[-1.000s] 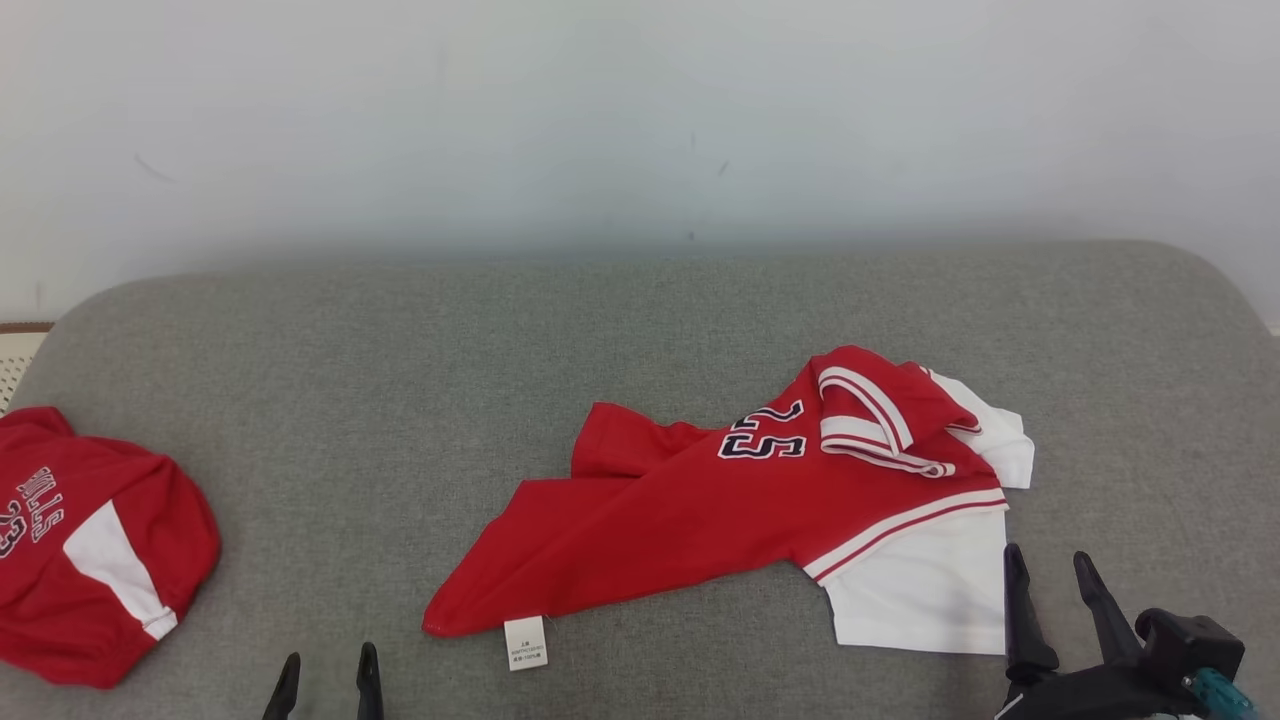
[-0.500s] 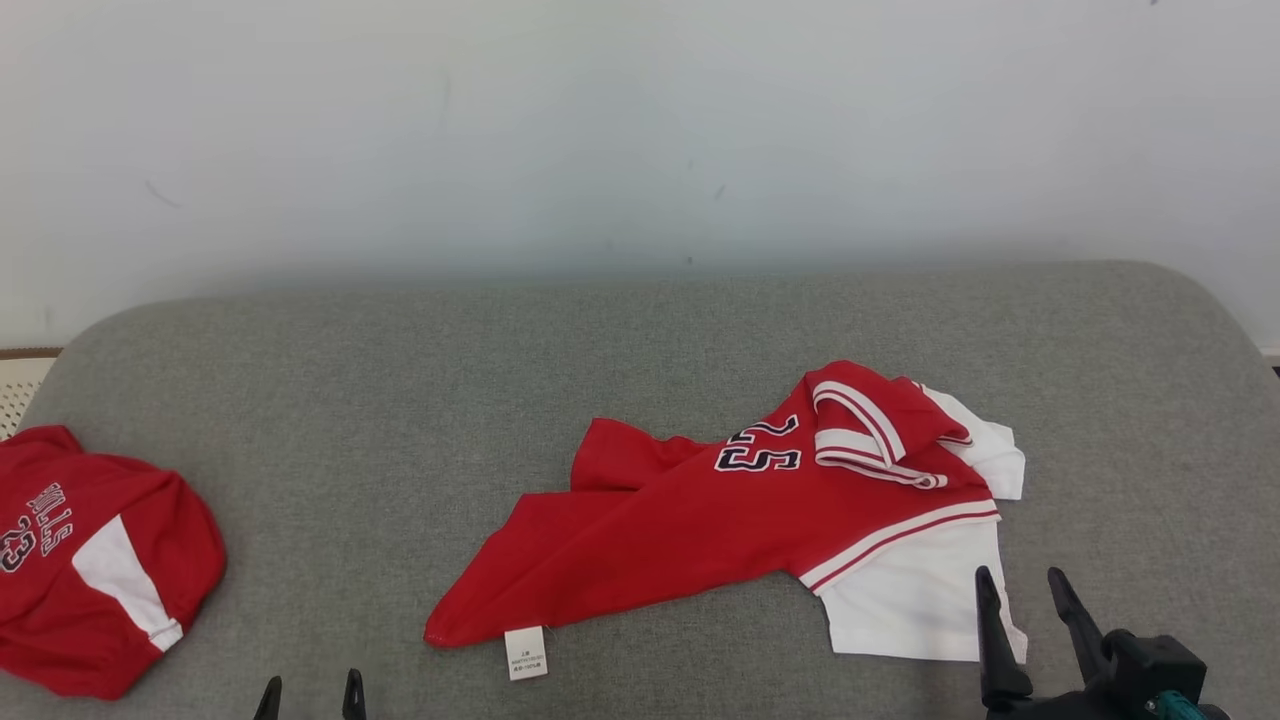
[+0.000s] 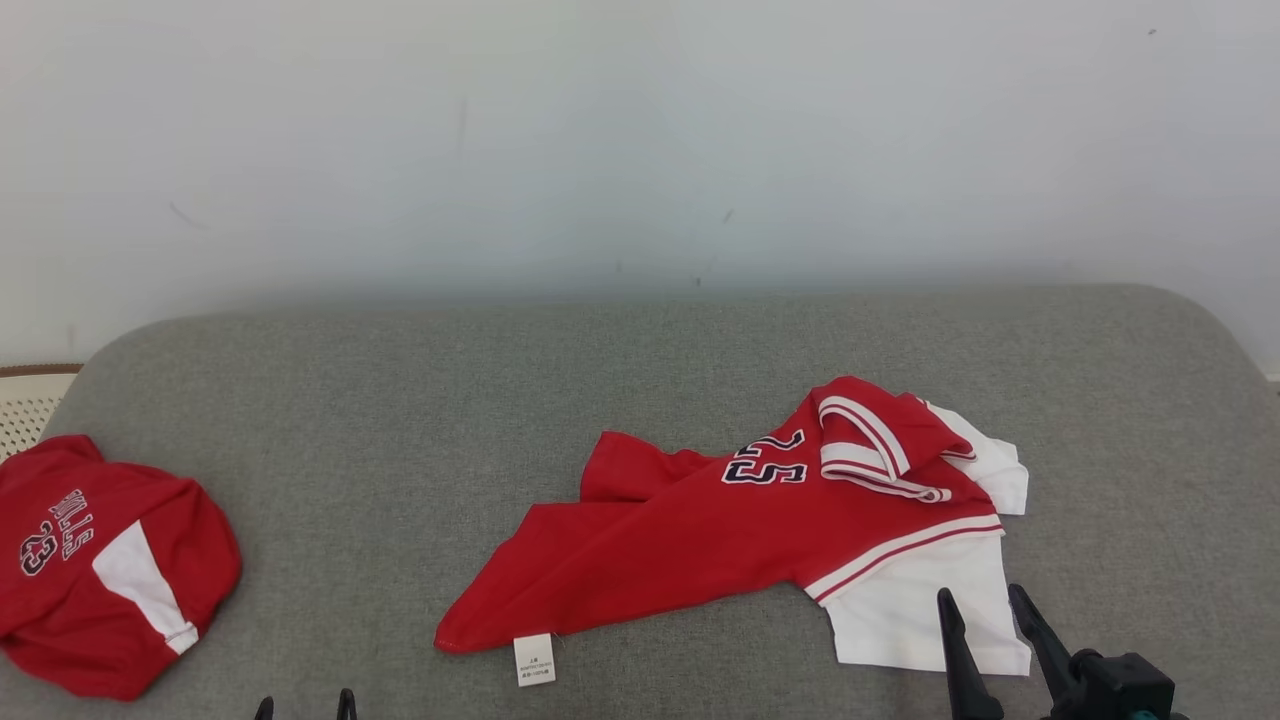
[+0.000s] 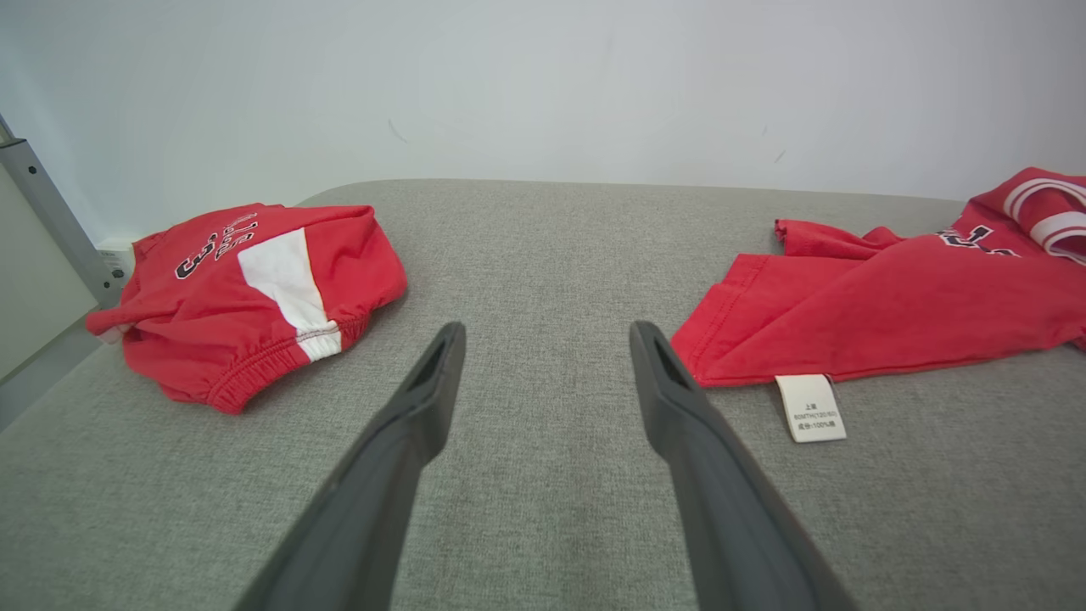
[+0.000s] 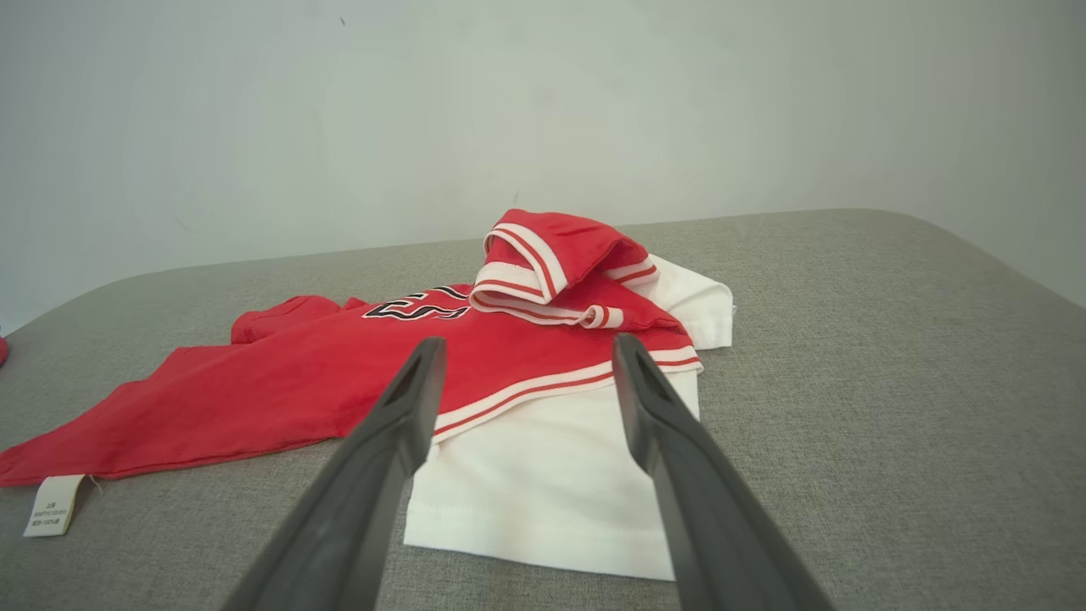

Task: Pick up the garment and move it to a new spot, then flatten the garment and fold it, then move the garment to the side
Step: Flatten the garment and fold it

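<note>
1. The garment [image 3: 760, 530], a red and white jersey, lies crumpled on the grey upholstered surface [image 3: 400, 400]. Its collar end is bunched over itself and its red body is twisted into a long point.
2. The right gripper [image 3: 980, 596] has its fingers spread wide and holds nothing. The garment's white panel [image 3: 920, 620] lies directly ahead of its tips, close enough that the tips overlap it in the head view. We cannot tell whether they touch the cloth.
3. The left gripper [image 3: 304, 702] is likewise spread and empty. The garment's pointed red end lies ahead and to its right, apart from it.
4. We judge the task to be early. Nothing is flattened or folded, so that work and the move to the side remain. We cannot tell whether the first relocation has happened.
5. Writing: dark, white-edged numerals on the garment's chest, seen upside down, look like "23".
6. A white care label [image 3: 534, 660] hangs from the red hem. Its print is too small to read, apart from what looks like "100%" in the left wrist view.
7. Red shorts [image 3: 100, 560], ahead and left of the left gripper, carry "BULLS" and "23".
</note>
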